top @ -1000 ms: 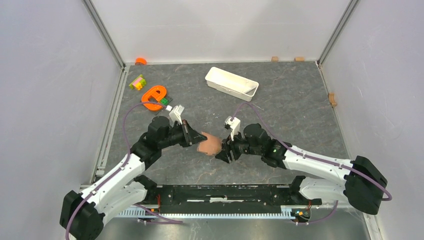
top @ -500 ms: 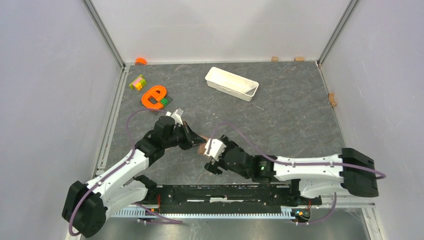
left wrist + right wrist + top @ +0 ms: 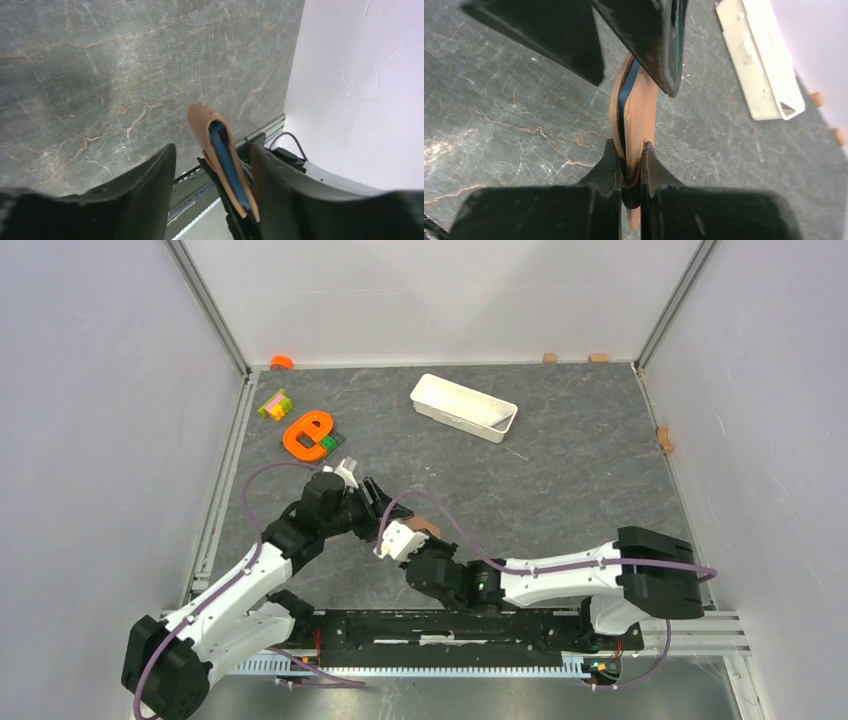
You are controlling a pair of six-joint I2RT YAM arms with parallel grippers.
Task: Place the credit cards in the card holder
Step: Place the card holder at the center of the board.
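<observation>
Toy blocks (image 3: 274,404) and orange piece (image 3: 308,433): they lie far left on the table (image 3: 580,480), well apart from the work. I judge they pose no trouble.

Left gripper (image 3: 212,152): its jaws stand wide and straddle one end of the holder without clamping it. One finger looks to be touching or just beside the leather, and the other is apart. If the gripper closes off-centre or shifts sideways, it could lever the holder out of the other arm's pinch or press the leaves askew.

Right gripper (image 3: 629,150): its jaws are narrow and pinch the holder's other end. The bite looks small, so any push from the left arm may swing the holder about that point or pull it free.

Card holder (image 3: 641,107): it is held on edge between the two grippers, near the table's middle towards the near side, and looks to be off the surface. Its leaves gape a little. A dropped holder would probably fall open.

Credit card (image 3: 227,160): a blue edge shows between the leather leaves. How deep it sits, and whether there is more than one card, I cannot tell. If the open edge tips downward or the leaves spread, the card may slide out.

White tray (image 3: 455,420): it lies far, right of centre, and well apart.
</observation>
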